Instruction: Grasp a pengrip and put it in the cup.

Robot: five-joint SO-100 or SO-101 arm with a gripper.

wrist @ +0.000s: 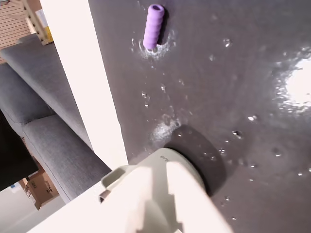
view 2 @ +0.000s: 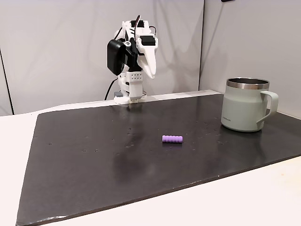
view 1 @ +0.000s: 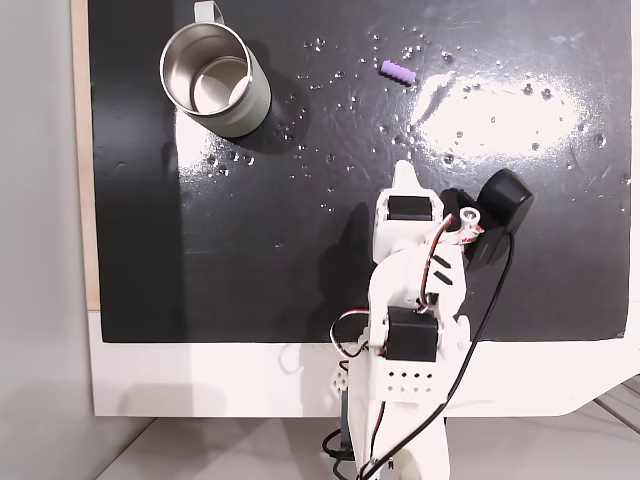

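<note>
The pengrip (view 1: 398, 72) is a small light-purple ribbed cylinder lying flat on the black mat, in the open middle in a fixed view (view 2: 172, 139) and at the top of the wrist view (wrist: 154, 26). The cup (view 1: 256, 104), sage-green with a steel inside, stands upright and empty at the mat's far corner (view 2: 240, 110). My white gripper (view 1: 403, 172) hangs above the mat on the folded arm (view 2: 151, 71), well short of the pengrip. Its jaws rest together with nothing between them (wrist: 165, 158).
The black mat (view 1: 250, 250) is speckled with small shiny spots and covers most of the white table (view 1: 200, 380). A black camera (view 1: 500, 215) rides on the wrist. Open mat lies between gripper, pengrip and cup. Grey walls stand behind the table.
</note>
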